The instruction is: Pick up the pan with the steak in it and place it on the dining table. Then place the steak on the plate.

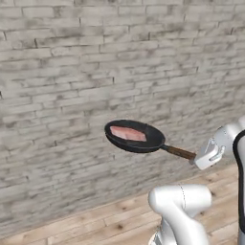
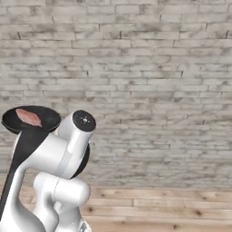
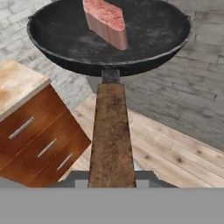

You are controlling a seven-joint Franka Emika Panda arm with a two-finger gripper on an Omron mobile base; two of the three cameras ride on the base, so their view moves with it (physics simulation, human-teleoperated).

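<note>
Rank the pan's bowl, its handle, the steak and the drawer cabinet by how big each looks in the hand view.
1. Pan's bowl
2. Drawer cabinet
3. Handle: its nearness to the camera enlarges it
4. Steak

The black pan (image 1: pixel 135 136) hangs level in mid-air before the brick wall, brown handle pointing right. The pink steak (image 1: pixel 128 133) lies flat inside.

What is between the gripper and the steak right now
In the hand view, the pan's long brown handle runs from the gripper up to the black bowl, where the steak lies.
</note>
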